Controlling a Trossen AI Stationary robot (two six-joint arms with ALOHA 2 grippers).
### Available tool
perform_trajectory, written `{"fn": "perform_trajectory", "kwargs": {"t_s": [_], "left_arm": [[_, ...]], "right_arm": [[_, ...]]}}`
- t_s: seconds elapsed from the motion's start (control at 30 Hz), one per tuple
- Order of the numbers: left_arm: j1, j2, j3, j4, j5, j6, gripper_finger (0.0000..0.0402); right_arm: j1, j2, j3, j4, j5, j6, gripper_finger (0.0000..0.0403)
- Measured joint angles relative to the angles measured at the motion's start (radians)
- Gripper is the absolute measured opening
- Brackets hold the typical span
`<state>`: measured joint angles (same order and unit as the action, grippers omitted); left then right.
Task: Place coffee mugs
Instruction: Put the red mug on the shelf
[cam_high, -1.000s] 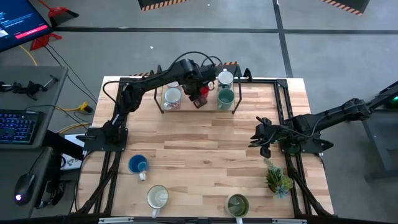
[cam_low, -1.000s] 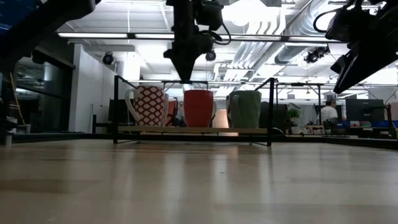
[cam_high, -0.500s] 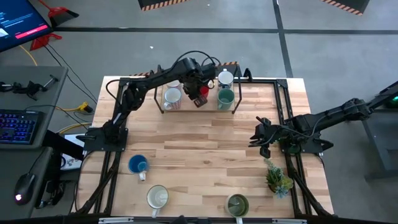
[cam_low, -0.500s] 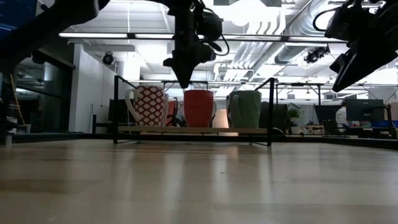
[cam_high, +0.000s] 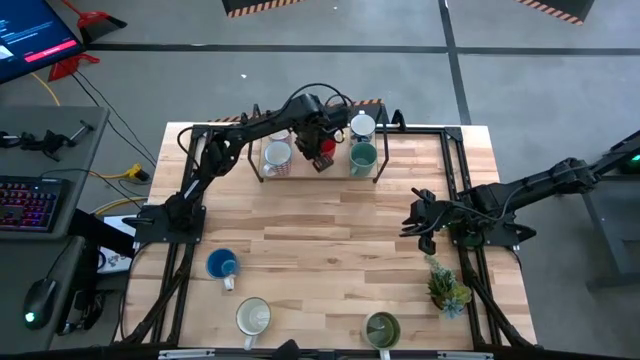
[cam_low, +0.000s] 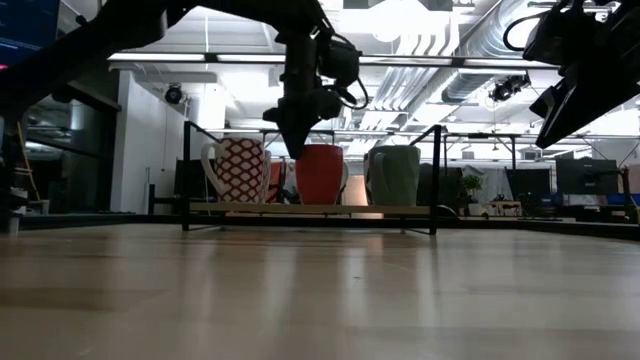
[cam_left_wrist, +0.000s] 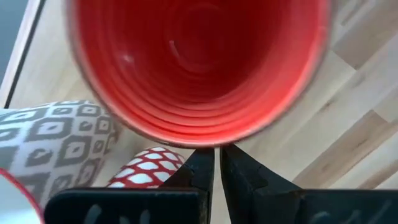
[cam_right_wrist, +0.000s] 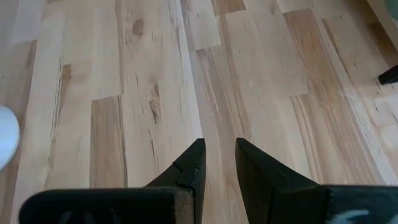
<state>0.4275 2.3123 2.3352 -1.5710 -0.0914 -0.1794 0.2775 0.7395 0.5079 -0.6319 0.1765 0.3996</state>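
Wooden table (cam_high: 330, 230), rack (cam_high: 262, 172) at far edge w/ patterned mug (cam_high: 277, 156), red mug (cam_high: 323, 147), teal mug (cam_high: 362, 155). We see left gripper (cam_left_wrist: 216, 163) pinched shut, empty, just above the red one. Right gripper (cam_right_wrist: 217, 163) waits mid-right, fingers a bit apart. Blue mug (cam_high: 222, 265), cream mug (cam_high: 252, 317), olive mug (cam_high: 381, 327) left to place.

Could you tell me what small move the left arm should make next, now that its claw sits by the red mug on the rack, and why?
Probably lift straight up and pull back toward the loose mugs. The left claw is shut on nothing beside the red mug, which stands on the rack; the blue mug waits on the table.
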Motion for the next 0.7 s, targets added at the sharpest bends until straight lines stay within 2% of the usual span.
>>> {"fn": "perform_trajectory", "kwargs": {"t_s": [0.7], "left_arm": [[0.037, -0.002, 0.0, 0.039, -0.043, 0.001, 0.0014]], "right_arm": [[0.0, 0.0, 0.0, 0.0, -0.001, -0.015, 0.0066]]}}
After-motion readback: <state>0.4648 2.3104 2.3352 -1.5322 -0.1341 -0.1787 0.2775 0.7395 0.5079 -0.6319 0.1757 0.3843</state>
